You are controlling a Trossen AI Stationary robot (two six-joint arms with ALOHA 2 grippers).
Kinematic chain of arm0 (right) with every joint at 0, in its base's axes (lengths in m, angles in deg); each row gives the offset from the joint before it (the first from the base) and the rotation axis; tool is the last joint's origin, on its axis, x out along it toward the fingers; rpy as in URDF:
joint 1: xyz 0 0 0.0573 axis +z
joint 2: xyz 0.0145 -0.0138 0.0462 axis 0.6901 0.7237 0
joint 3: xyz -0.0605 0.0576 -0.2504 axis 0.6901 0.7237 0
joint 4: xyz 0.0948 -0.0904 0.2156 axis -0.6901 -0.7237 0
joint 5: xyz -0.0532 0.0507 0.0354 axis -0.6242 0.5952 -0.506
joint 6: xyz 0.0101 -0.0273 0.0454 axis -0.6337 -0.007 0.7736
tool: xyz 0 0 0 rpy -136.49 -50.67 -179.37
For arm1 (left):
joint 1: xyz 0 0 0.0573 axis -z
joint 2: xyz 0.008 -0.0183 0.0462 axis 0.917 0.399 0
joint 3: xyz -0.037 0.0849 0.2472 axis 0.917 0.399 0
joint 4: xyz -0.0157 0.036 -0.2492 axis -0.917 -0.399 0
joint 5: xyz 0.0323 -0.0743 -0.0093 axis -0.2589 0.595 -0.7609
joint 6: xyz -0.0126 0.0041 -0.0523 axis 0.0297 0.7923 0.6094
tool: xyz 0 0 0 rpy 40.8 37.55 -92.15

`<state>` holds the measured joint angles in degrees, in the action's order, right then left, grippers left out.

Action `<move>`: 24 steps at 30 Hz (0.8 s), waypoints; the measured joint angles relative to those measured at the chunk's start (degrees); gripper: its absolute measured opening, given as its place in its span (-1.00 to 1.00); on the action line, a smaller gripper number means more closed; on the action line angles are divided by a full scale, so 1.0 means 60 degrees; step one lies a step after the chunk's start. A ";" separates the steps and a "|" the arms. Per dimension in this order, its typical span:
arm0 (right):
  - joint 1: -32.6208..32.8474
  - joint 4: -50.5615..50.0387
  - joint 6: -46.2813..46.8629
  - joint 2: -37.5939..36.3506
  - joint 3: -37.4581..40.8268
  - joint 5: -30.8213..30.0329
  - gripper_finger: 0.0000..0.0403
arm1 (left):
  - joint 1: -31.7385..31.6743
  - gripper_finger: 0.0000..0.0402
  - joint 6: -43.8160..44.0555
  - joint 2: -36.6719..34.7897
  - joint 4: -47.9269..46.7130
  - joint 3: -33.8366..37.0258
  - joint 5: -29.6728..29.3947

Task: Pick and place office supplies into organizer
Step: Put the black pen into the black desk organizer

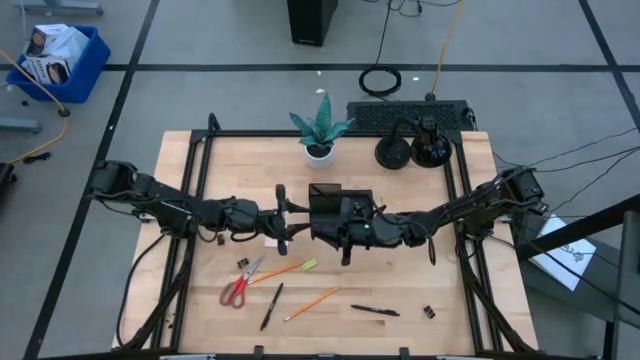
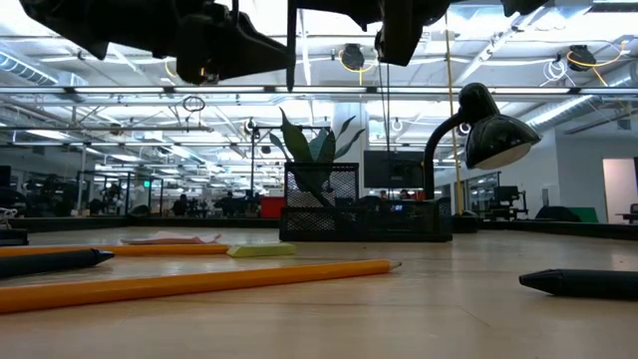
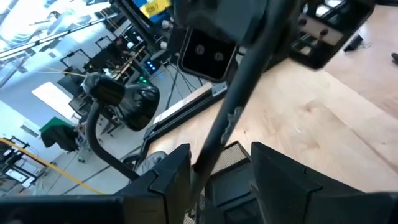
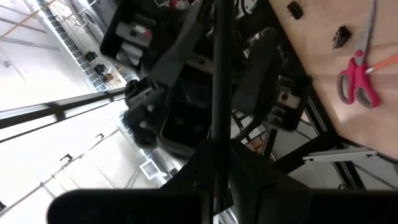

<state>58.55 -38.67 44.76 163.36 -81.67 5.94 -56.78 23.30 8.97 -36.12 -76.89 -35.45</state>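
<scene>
We cannot tell where the black pen (image 4: 219,74) ends beyond the right gripper (image 4: 214,163); both arms hide the organizer (image 1: 327,203) floor beneath them, and beside the left gripper (image 3: 214,167) only mesh shows.

The wooden counter (image 1: 200,330) carries a black organizer (image 1: 326,200) at centre, a potted plant (image 1: 320,128) and lamp (image 1: 412,143) above it. Lower left lie red scissors (image 1: 239,285), a yellow-green eraser, pencils (image 1: 311,303) and pens (image 1: 271,306); a binder clip (image 1: 428,312) lies lower right.
</scene>
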 joint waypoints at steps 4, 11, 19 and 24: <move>-0.0011 0.0038 0.0000 0.0000 0.0000 0.0011 -0.92 | 0.0015 -0.13 0.0043 0.0000 0.0000 -0.0127 -0.0085; -0.0004 0.0040 0.0000 0.0000 0.0000 0.0149 -0.92 | -0.0078 -0.22 -0.0094 0.0000 -0.0099 -0.0324 -0.0191; -0.0025 0.0099 0.0048 -0.0010 -0.0010 0.0091 -0.92 | -0.0029 -0.70 -0.0257 0.0000 -0.0124 -0.0324 -0.0165; -0.0062 0.0283 0.0091 -0.0012 -0.0011 -0.0102 -0.92 | 0.0031 -0.88 -0.0343 -0.0035 -0.0145 -0.0324 -0.0202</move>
<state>58.18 -36.97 45.31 163.29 -81.73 5.33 -56.60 21.24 8.76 -36.99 -78.83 -36.66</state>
